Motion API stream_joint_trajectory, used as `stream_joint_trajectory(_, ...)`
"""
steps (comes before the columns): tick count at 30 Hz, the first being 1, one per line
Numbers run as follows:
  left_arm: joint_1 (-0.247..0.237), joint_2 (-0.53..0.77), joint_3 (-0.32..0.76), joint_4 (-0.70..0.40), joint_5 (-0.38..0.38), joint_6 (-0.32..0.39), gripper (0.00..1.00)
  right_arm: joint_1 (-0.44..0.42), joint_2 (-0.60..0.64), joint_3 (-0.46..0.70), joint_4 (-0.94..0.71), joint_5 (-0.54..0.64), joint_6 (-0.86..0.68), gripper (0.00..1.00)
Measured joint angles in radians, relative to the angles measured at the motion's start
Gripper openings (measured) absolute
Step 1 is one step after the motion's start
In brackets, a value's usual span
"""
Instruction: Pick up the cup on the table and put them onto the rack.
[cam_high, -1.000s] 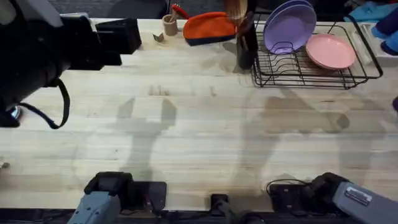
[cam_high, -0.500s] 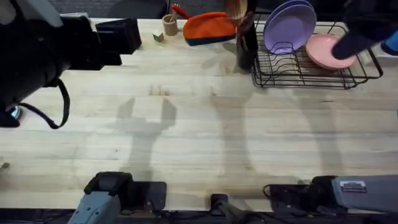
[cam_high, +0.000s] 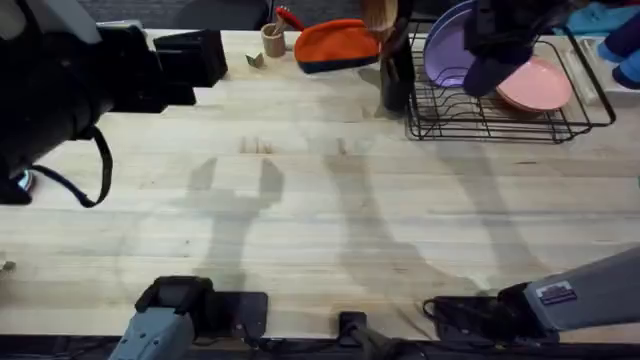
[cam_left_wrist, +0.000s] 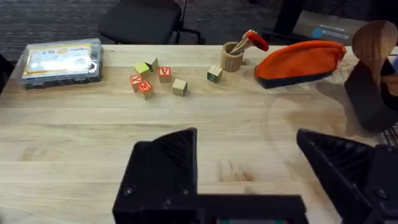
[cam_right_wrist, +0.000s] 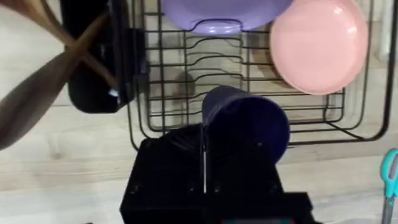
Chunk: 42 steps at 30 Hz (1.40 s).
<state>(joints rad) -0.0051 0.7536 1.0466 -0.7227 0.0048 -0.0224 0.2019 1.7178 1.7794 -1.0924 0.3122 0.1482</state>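
The dark blue cup hangs in the air over the black wire rack, with my right gripper shut on it. From overhead, the cup hovers above the rack, between the lavender plate and the pink plate, under my right gripper. My left gripper is open with nothing in it, raised above the table at the far left.
A black utensil holder with wooden spoons stands against the rack's left side. An orange pouch, a small wooden cup and lettered blocks lie along the table's far edge. A clear box sits to the left of them.
My right arm has swung in from the right edge to over the rack, carrying the cup leftward. The left arm has not moved.
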Motion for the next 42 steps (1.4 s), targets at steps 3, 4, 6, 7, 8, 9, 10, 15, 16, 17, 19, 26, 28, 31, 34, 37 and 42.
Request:
stream_joint_trajectory(3, 0.0, 0.0, 0.0, 0.0, 0.0, 0.0, 0.993, 0.03, 0.015, 0.0, 0.006, 0.0, 0.0, 0.03)
stream_joint_trajectory(4, 0.0, 0.0, 0.0, 0.0, 0.0, 0.0, 0.993, 0.04, 0.017, 0.0, 0.012, 0.0, 0.0, 0.031)
stream_joint_trajectory(6, 0.0, 0.0, 0.0, 0.0, 0.0, 0.0, 0.993, 0.075, 0.017, 0.001, 0.019, -0.005, 0.0, 0.03)
stream_joint_trajectory(7, 0.0, 0.0, 0.0, 0.0, 0.0, 0.0, 0.993, 0.079, 0.017, 0.001, 0.017, -0.012, -0.002, 0.03)
stream_joint_trajectory(8, 0.0, 0.0, 0.0, 0.0, 0.0, 0.0, 0.993, 0.082, 0.017, 0.001, 0.014, -0.026, -0.004, 0.03)
stream_joint_trajectory(9, 0.0, 0.0, 0.0, 0.0, 0.0, 0.0, 0.993, 0.083, 0.017, 0.001, 0.006, -0.076, -0.008, 0.031)
stream_joint_trajectory(10, 0.0, 0.0, 0.0, 0.0, 0.0, 0.0, 0.993, 0.083, 0.017, 0.002, 0.001, -0.09, -0.009, 0.03)
stream_joint_trajectory(15, 0.0, 0.0, 0.0, 0.0, 0.0, 0.0, 0.992, 0.083, 0.017, 0.002, -0.018, -0.126, -0.014, 0.03)
stream_joint_trajectory(16, 0.0, 0.0, 0.0, 0.0, 0.0, 0.0, 0.992, 0.083, 0.017, 0.002, -0.024, -0.129, -0.015, 0.03)
stream_joint_trajectory(17, 0.0, 0.0, 0.0, 0.0, 0.0, 0.0, 0.993, 0.083, 0.017, 0.002, -0.032, -0.132, -0.015, 0.03)
stream_joint_trajectory(19, 0.0, 0.0, 0.0, 0.0, 0.0, 0.0, 0.994, 0.082, 0.017, 0.002, -0.042, -0.135, -0.015, 0.03)
stream_joint_trajectory(26, 0.0, 0.0, 0.0, 0.0, 0.0, 0.0, 0.993, 0.066, 0.044, 0.005, -0.042, -0.145, -0.015, 0.032)
stream_joint_trajectory(28, 0.0, 0.0, 0.0, 0.0, 0.0, 0.0, 0.993, 0.061, 0.085, 0.005, -0.034, -0.145, -0.015, 0.032)
stream_joint_trajectory(31, 0.0, 0.0, 0.0, 0.0, 0.0, 0.0, 0.993, 0.061, 0.109, 0.005, -0.025, -0.146, -0.015, 0.033)
stream_joint_trajectory(34, 0.0, 0.0, 0.0, 0.0, 0.0, 0.0, 0.993, 0.061, 0.144, 0.005, -0.027, -0.152, -0.015, 0.033)
stream_joint_trajectory(37, 0.0, 0.0, 0.0, 0.0, 0.0, 0.0, 0.993, 0.061, 0.164, 0.005, -0.03, -0.153, -0.015, 0.033)
stream_joint_trajectory(42, 0.0, 0.0, 0.0, 0.0, 0.0, 0.0, 0.993, 0.061, 0.172, 0.005, -0.022, -0.153, -0.007, 0.032)
